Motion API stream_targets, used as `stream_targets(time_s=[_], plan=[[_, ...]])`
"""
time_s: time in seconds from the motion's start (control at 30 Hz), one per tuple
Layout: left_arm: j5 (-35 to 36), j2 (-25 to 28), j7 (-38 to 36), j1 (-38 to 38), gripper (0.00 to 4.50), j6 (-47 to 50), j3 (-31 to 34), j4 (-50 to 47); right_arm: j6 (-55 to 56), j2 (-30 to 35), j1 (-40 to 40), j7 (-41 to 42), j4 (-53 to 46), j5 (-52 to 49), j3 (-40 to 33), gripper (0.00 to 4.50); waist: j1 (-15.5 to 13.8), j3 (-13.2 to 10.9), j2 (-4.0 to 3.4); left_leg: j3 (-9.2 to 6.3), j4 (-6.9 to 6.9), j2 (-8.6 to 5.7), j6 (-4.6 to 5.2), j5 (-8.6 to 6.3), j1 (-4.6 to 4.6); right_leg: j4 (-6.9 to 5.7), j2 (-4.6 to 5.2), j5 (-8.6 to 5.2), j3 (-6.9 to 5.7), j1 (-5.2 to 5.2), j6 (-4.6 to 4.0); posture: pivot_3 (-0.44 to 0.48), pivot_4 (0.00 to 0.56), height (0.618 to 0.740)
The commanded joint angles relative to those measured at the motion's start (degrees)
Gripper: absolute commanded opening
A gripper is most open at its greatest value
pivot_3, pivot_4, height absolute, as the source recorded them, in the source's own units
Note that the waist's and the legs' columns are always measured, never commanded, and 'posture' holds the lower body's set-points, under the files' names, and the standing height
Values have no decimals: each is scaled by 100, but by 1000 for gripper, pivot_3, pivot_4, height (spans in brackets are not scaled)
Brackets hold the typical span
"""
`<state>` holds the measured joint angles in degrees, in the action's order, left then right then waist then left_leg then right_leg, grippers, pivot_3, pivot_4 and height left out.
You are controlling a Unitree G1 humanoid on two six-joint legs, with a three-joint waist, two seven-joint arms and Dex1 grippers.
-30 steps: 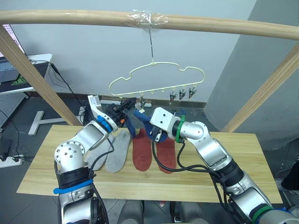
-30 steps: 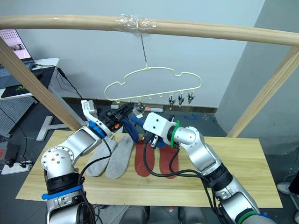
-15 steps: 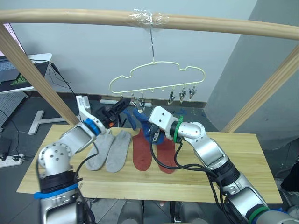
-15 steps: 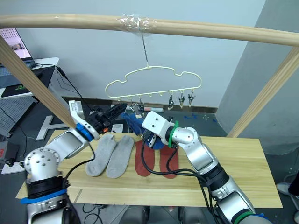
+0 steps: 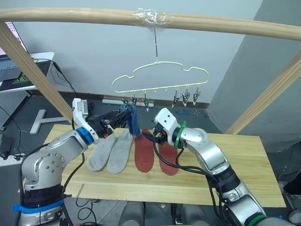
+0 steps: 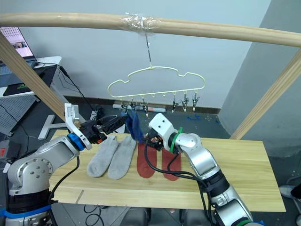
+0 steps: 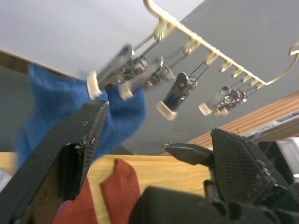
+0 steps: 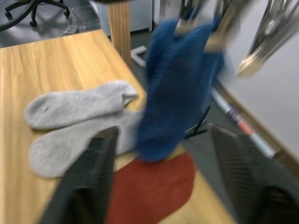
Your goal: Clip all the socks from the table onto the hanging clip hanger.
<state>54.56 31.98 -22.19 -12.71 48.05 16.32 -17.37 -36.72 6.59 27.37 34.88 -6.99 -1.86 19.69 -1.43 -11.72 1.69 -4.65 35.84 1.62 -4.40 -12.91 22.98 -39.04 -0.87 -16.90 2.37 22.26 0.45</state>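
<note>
Socks: you see the blue sock hanging from the hanger's leftmost clips, its lower part blurred. Grey socks and red socks lie on the bench. Left claw and right claw both gape, gripping nothing. No writing readable.

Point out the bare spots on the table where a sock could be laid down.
The table is bare right of the rust red socks and along its near edge. A smaller patch lies left of the grey socks. The middle is crowded: socks, both grippers, and blue socks hanging above.
</note>
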Motion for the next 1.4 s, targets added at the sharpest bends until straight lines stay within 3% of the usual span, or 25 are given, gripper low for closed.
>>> stream_targets(time_s=[0.03,0.2,0.3,0.4,0.73,1.1,1.4], plan=[[-429,-112,-191,132,4082,-516,-289,-656,-539,-75,-84,-111,-630,-520,-555,4472,-9,0,0,0,0,0,0,0,1,1,1,1,0,0,-1,162,171,740],[-1693,-403,-299,483,4082,-1671,-1091,-1003,-634,590,-288,141,-1299,-761,-854,4472,-11,0,-1,3,0,-1,1,0,-1,1,1,-4,2,0,6,155,163,740],[-2464,-852,-70,438,3485,-2403,-1517,-788,-783,891,-447,294,-1833,-1167,-1179,4500,-23,-1,-2,2,1,-4,1,0,1,3,1,-5,1,-1,8,138,159,740],[-3071,-1103,-18,408,2563,-2831,-1862,-511,-829,1132,-544,419,-2117,-1439,-1288,4500,-4,0,-2,5,2,-7,2,0,1,4,-4,-9,3,-1,17,124,163,740],[-4308,-1946,685,24,2563,-3770,-2070,536,-931,1480,-335,490,-2506,-2335,-1694,4500,12,-1,-3,10,6,-12,4,0,0,2,-11,-9,2,-1,18,105,165,740],[-4440,-2314,680,-728,2563,-4163,-1943,1645,-908,1509,-46,270,-2407,-2579,-1639,4500,9,-1,-3,8,9,-18,4,0,2,2,-11,-6,-5,-3,14,96,168,740],[-4567,-2360,625,-948,2563,-4386,-1926,1888,-887,1497,-16,151,-2441,-2637,-1617,4500,12,-1,-3,7,9,-17,4,0,1,-1,-13,-2,-5,-3,8,89,165,740]])
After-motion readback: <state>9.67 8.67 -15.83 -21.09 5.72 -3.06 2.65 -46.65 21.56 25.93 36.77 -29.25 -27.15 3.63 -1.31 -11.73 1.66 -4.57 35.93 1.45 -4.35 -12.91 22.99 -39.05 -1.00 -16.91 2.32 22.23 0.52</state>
